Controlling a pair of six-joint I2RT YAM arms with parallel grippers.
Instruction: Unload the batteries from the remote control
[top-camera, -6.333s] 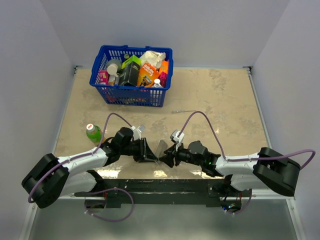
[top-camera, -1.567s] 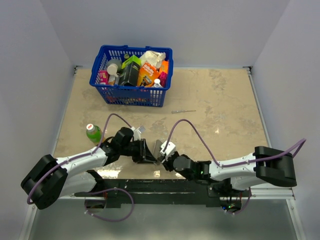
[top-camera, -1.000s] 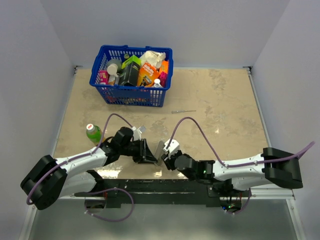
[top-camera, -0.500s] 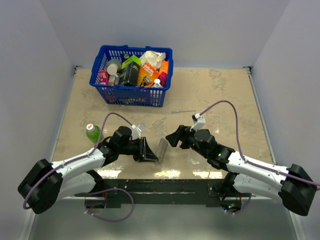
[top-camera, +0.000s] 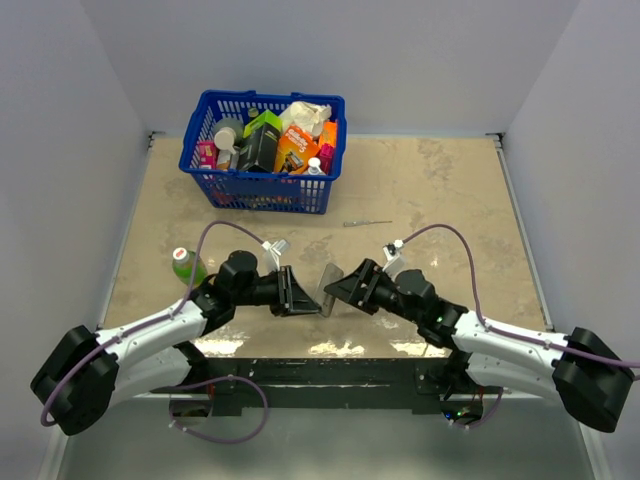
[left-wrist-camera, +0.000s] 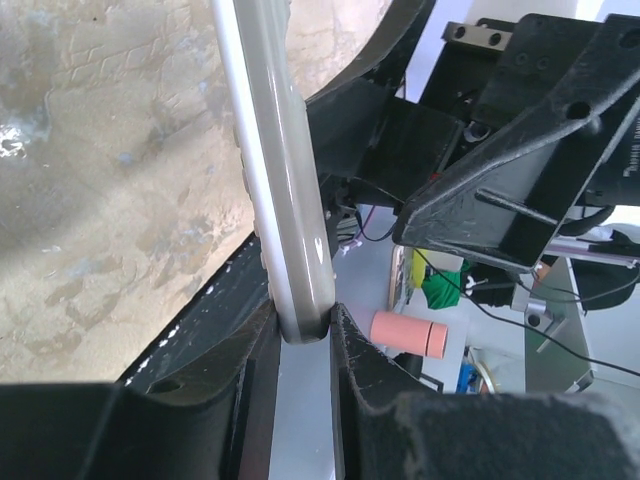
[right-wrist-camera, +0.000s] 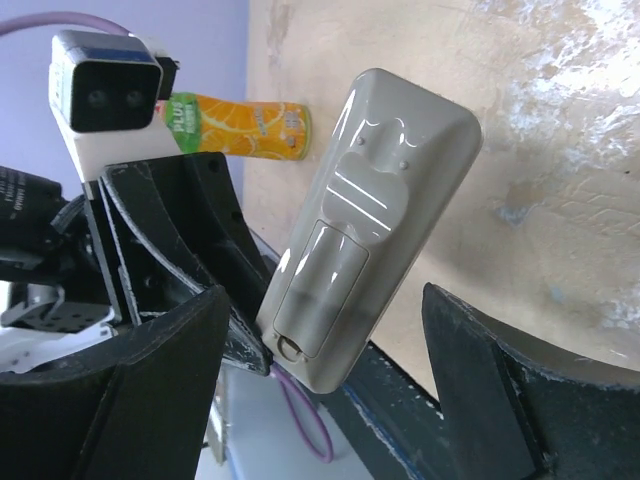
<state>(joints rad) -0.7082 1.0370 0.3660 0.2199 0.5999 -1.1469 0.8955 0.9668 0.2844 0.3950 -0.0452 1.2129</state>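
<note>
Remote control (top-camera: 327, 288) is held edge-up near the front middle of the table (top-camera: 450, 200), one end pinched in my left gripper (left-wrist-camera: 300, 345). My right gripper (top-camera: 343, 288) sits just beside it, facing its back, fingers (right-wrist-camera: 150, 380) spread wide apart (the battery cover (right-wrist-camera: 325, 290) there looks closed).

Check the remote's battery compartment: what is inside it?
Only the closed cover on the back of the remote control shows; any batteries inside are hidden behind it.
</note>
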